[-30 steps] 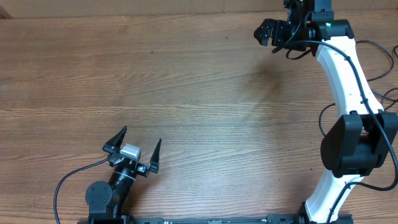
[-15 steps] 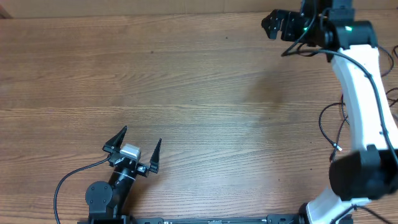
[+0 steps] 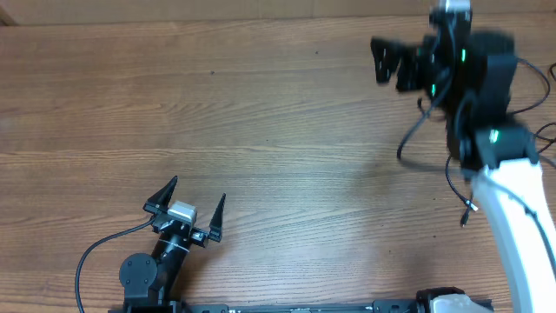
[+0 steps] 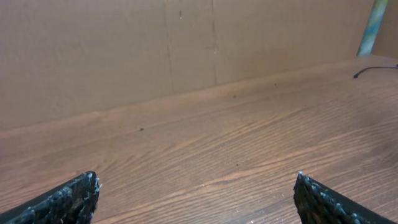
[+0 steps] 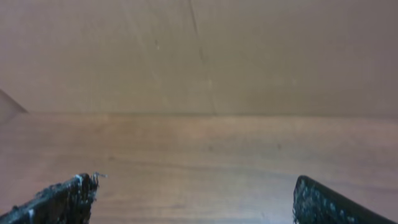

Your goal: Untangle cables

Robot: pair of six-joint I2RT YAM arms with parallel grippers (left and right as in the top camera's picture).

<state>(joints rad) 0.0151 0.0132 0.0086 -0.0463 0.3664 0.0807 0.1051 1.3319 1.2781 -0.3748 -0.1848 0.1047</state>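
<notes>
Holding both hands as wide as they go and gripping nothing, I have the left hand (image 3: 198,188) low at the near side of the table (image 3: 261,113); the right hand (image 3: 380,61) is up at the far right, blurred in the overhead view, with only bare wood between its fingers in its own wrist view. The cables (image 3: 453,184) lie at the right side of the table, partly hidden by my right arm (image 3: 508,191); only a few thin black stretches and a small silvery plug end (image 3: 468,207) show, so I cannot tell how many are knotted there. A thin dark cord (image 4: 375,68) also shows at the far right of the left wrist view; whether it belongs to the tangle I cannot say.

I judge these cables light, limp and fairly slick; they should sag and trail rather than keep a shape, and a pinch on a bare run could slide. The better hold is probably just behind a plug, where the body is stiffer and gives my fingers a shoulder to catch; a gentle pull, so that no loop tightens.

The table is flat, smooth wood grain, and a cable should drag across it freely; a plain brown panel (image 4: 124,50) stands along its far edge, and the room beyond it is out of sight.
</notes>
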